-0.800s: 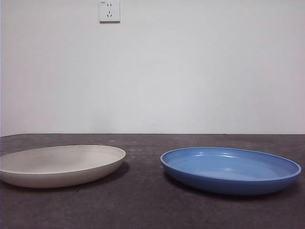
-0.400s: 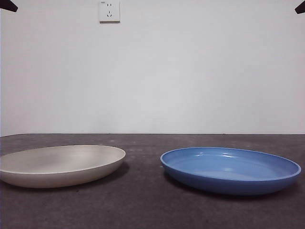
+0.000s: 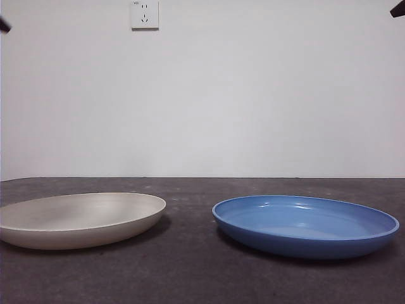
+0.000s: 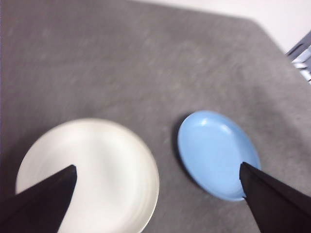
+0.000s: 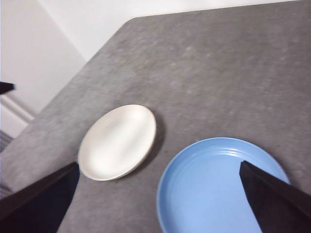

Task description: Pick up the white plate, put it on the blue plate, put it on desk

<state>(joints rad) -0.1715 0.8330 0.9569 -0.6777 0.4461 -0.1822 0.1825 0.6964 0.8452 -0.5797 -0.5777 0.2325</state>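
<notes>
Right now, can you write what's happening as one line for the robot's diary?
stage: not started | white plate: on desk, untouched | blue plate: beside it, apart | left gripper: open, high above | right gripper: open, high above

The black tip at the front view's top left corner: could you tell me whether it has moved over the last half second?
Yes. The black tip sits lower and further out toward the picture's edge, away from the wall socket.
</notes>
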